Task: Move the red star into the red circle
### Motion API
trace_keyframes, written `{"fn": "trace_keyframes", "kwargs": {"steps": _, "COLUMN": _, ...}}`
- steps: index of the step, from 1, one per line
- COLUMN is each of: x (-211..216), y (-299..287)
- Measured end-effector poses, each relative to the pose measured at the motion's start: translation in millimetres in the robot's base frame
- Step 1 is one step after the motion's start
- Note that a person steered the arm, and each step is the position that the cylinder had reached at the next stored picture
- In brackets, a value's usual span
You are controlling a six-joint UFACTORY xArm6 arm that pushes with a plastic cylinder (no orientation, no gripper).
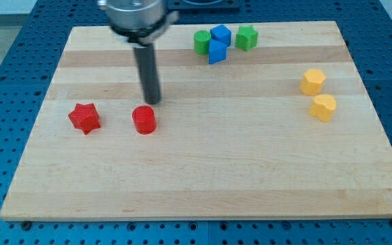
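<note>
The red star [84, 118] lies on the wooden board [203, 170] at the view's left. The red circle [143, 120], a short red cylinder, stands to its right with a clear gap between them. My tip [152, 102] is the lower end of the dark rod. It sits just above and slightly right of the red circle, close to it, and well to the right of the red star.
Near the view's top a cluster holds a green block [201, 41], a blue cube [220, 34], a blue block [216, 52] and a green star-like block [246, 37]. Two yellow blocks [312, 81] [324, 107] sit at the view's right.
</note>
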State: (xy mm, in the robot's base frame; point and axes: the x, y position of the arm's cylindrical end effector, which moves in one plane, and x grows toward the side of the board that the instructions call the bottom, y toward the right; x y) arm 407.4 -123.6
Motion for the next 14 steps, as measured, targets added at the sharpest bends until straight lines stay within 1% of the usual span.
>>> {"fn": "trace_keyframes", "kwargs": {"steps": 1, "x": -5.4, "y": -69.9}}
{"fn": "trace_keyframes", "kwargs": {"steps": 2, "x": -13.3, "y": -117.6}}
{"fn": "trace_keyframes", "kwargs": {"steps": 3, "x": 32.1, "y": -139.3}}
{"fn": "trace_keyframes", "kwargs": {"steps": 4, "x": 42.9, "y": -144.1}}
{"fn": "trace_keyframes", "kwargs": {"steps": 5, "x": 42.9, "y": -133.3}}
{"fn": "trace_keyframes", "kwargs": {"steps": 6, "x": 42.9, "y": -106.5}}
{"fn": "trace_keyframes", "kwargs": {"steps": 9, "x": 45.4, "y": -92.2}}
{"fn": "trace_keyframes", "kwargs": {"steps": 10, "x": 70.0, "y": -92.2}}
{"fn": "trace_keyframes", "kwargs": {"steps": 11, "x": 73.4, "y": -92.2}}
{"fn": "trace_keyframes", "kwargs": {"steps": 12, "x": 73.4, "y": -91.6}}
{"fn": "trace_keyframes", "kwargs": {"steps": 14, "x": 55.8, "y": -45.6}}
